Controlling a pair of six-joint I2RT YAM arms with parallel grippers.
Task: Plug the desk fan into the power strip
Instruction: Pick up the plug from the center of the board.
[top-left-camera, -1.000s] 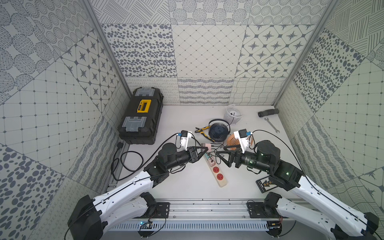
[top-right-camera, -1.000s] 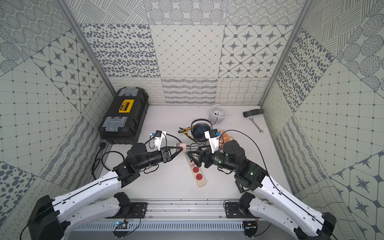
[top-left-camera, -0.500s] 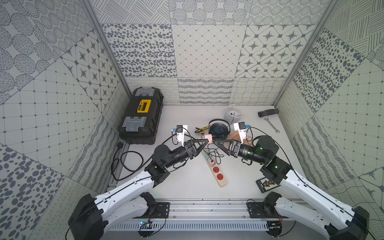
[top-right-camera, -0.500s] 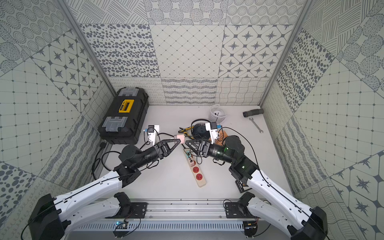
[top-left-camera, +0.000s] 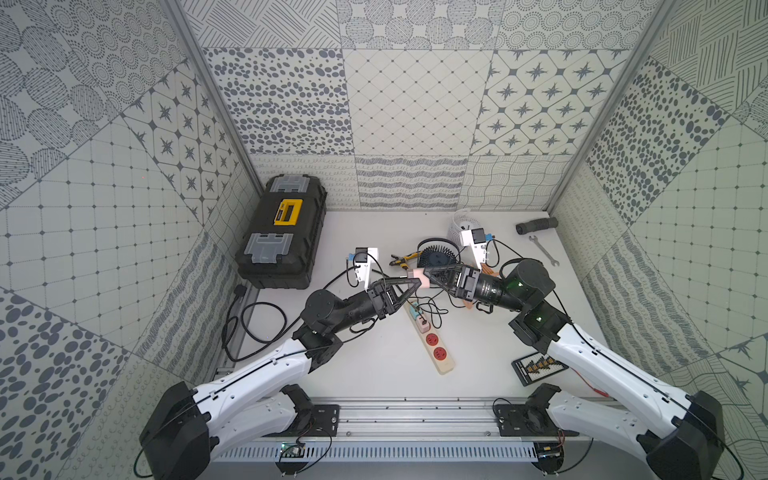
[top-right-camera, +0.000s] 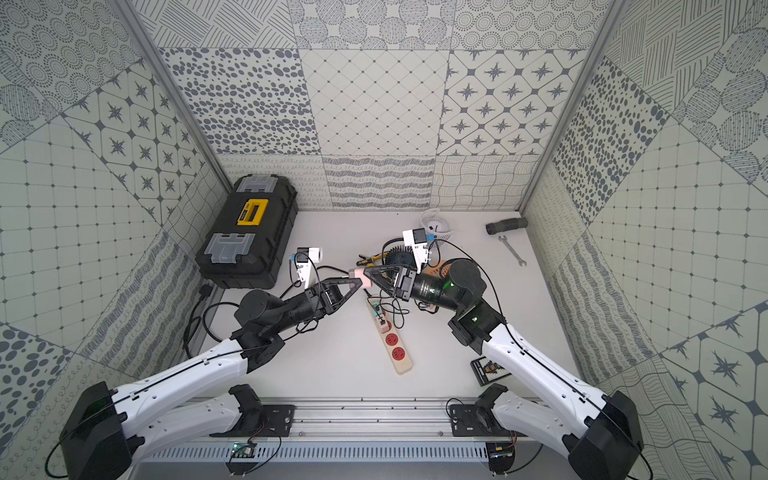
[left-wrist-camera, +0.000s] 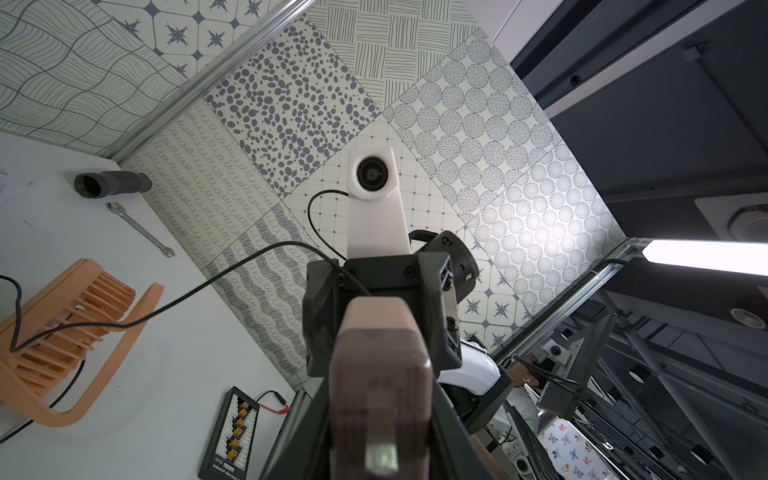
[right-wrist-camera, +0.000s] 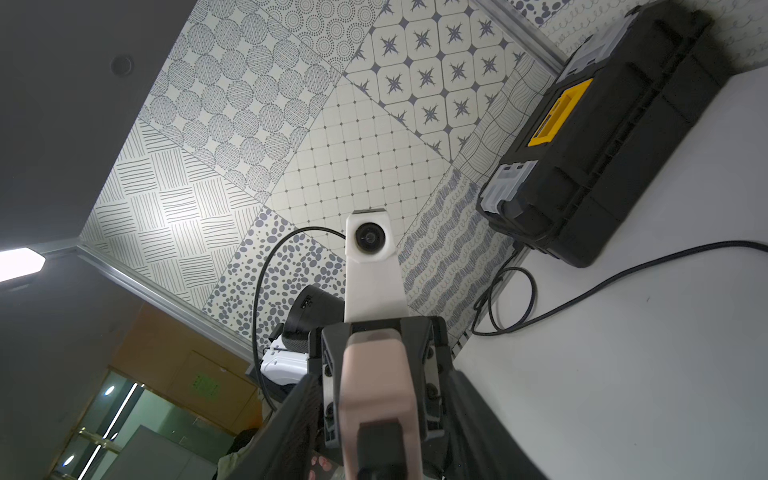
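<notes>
Pink blocky plastic plug (top-left-camera: 414, 273), clamped in both L gripper (top-left-camera: 417, 282) & R gripper (top-left-camera: 427, 273) jaws, risked twisting if I released unevenly.

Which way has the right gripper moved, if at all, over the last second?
Yes. In a top view the right gripper has moved away from the power strip, toward the back wall, and is now at the pink plug.

Cream-beige plastic power strip (top-left-camera: 436, 348): two round red sockets readable. Its far end is hidden under tangled black cords (top-left-camera: 434, 309), and the small fittings (top-left-camera: 419, 319) there are too small to identify. Pink plastic plug block (left-wrist-camera: 380, 374), above that far end: blurred and cut off in both wrist views. Contact of the right gripper (top-left-camera: 428, 275) with it: undeterminable.
</notes>
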